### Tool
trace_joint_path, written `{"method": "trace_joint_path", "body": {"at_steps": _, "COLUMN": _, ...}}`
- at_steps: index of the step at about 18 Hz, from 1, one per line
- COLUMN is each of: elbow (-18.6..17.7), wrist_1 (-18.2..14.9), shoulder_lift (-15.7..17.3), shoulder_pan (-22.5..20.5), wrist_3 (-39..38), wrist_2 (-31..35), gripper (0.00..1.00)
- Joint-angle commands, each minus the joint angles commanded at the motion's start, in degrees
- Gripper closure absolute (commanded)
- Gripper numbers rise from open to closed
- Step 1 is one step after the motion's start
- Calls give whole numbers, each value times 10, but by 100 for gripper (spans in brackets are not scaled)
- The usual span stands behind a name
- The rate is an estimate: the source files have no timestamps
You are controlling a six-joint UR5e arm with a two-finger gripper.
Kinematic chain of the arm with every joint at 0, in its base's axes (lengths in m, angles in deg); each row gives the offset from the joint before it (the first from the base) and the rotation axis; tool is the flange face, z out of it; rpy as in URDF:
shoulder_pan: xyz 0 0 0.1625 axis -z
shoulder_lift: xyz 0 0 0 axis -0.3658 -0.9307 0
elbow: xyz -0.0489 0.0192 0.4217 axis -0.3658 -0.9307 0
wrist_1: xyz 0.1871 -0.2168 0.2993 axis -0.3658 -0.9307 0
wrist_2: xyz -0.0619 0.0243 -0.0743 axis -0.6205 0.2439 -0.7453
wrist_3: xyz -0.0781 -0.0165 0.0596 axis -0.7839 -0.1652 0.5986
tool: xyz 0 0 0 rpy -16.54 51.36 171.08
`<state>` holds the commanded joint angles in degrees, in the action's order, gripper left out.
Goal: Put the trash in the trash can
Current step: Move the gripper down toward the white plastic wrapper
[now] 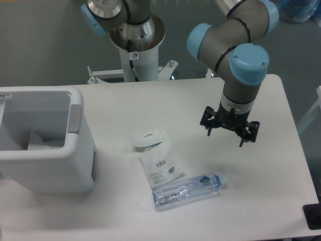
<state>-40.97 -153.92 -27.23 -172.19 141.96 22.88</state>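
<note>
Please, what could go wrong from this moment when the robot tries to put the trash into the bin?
1. The packet lies flat and partly against the bottle, so a grasp could drag both.
2. The round bottle may roll away when the hand closes.
3. The trash can has a thick rim; a low carry could hit it.

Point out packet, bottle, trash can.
plastic packet (pixel 156 158), fixed camera, on its white middle above the barcode label.
clear bottle (pixel 186 190), fixed camera, on the middle of its body.
trash can (pixel 75 118), fixed camera, on the grey tab at its rim.

The packet (pixel 156 157) bears a barcode label, digits unreadable.
</note>
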Motion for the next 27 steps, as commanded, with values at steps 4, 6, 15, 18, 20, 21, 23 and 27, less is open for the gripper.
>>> {"method": "trace_joint_path", "body": {"at_steps": 4, "elbow": 1, "wrist_1": 3, "shoulder_lift": -1, "shoulder_pan": 7, "wrist_3": -1, "wrist_2": 0, "gripper": 0}}
{"method": "trace_joint_path", "body": {"at_steps": 6, "elbow": 1, "wrist_1": 8, "shoulder_lift": -6, "shoulder_pan": 8, "wrist_3": -5, "wrist_2": -1, "gripper": 0}}
{"method": "trace_joint_path", "body": {"at_steps": 15, "elbow": -8, "wrist_1": 48, "shoulder_lift": -54, "shoulder_pan": 23, "wrist_3": -86, "wrist_2": 0, "gripper": 0}}
{"method": "trace_joint_path", "body": {"at_steps": 18, "elbow": -11, "wrist_1": 48, "shoulder_lift": -75, "shoulder_pan": 40, "wrist_3": -92, "wrist_2": 0, "gripper": 0}}
{"method": "trace_joint_path", "body": {"at_steps": 20, "elbow": -18, "wrist_1": 46, "shoulder_lift": -77, "shoulder_pan": 52, "wrist_3": -99, "wrist_2": 1, "gripper": 0}}
{"method": "trace_joint_path", "body": {"at_steps": 21, "elbow": -26, "wrist_1": 45, "shoulder_lift": -76, "shoulder_pan": 59, "wrist_3": -107, "wrist_2": 2, "gripper": 0}}
{"method": "trace_joint_path", "body": {"at_steps": 23, "elbow": -45, "wrist_1": 45, "shoulder_lift": -73, "shoulder_pan": 70, "wrist_3": -119, "wrist_2": 2, "gripper": 0}}
{"method": "trace_joint_path", "body": {"at_steps": 27, "elbow": -96, "wrist_1": 41, "shoulder_lift": -40, "shoulder_pan": 94, "wrist_3": -131, "wrist_2": 1, "gripper": 0}}
